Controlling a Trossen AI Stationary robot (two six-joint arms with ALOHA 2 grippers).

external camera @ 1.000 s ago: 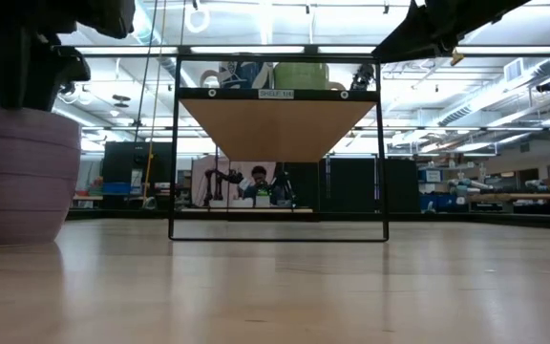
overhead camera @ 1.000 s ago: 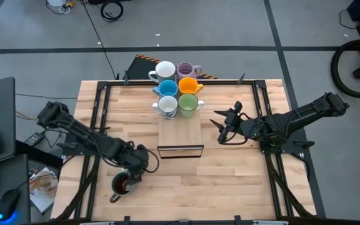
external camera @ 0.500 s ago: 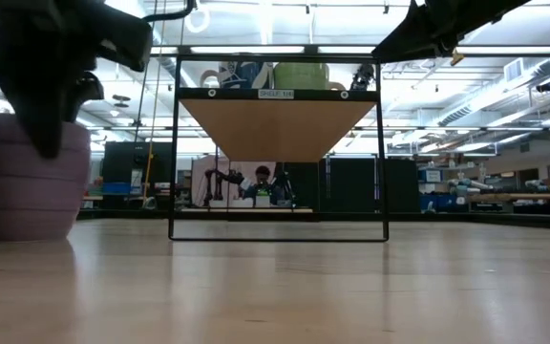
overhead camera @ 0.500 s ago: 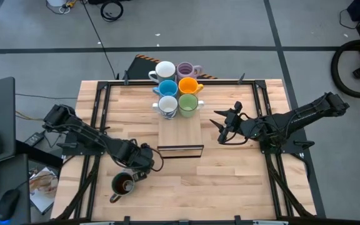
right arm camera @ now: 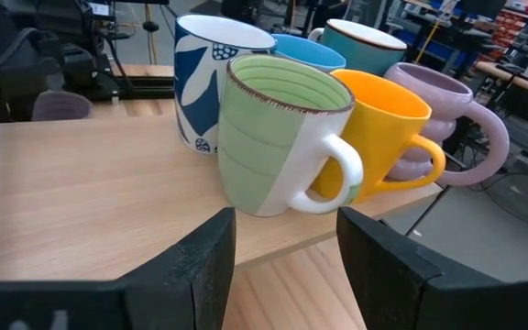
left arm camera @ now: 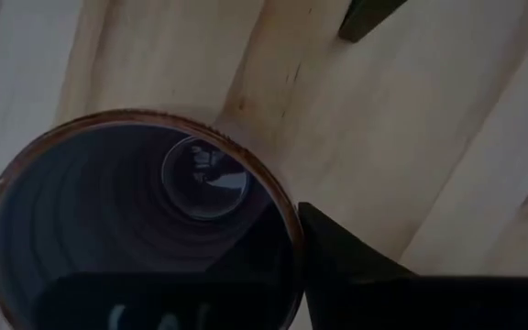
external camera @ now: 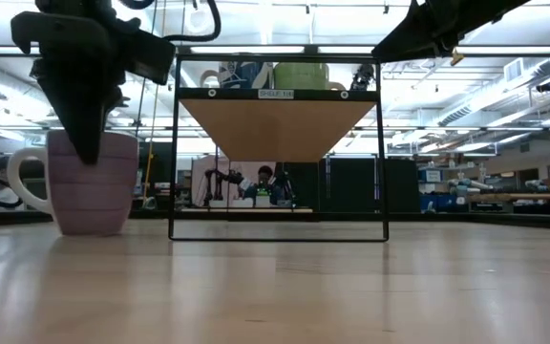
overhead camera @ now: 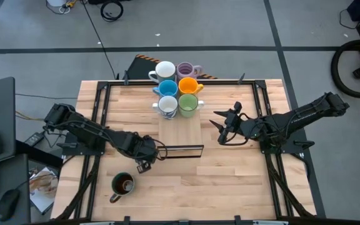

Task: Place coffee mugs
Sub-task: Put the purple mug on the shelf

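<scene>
My left pincer (external camera: 89,105) hides part of the dark mug. The frame cuts off the dark mug's (left arm camera: 136,229) rim. My left fingers' gap is small.

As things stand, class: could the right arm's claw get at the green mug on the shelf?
Probably yes. The right claw is open, beside the shelf, facing the green mug; bare shelf wood lies between them, and the other mugs sit behind it.

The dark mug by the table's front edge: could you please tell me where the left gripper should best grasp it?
Pinch its rim wall from straight above, opposite the handle: the mug stands upright, mouth open, and the left gripper hangs close by.
</scene>
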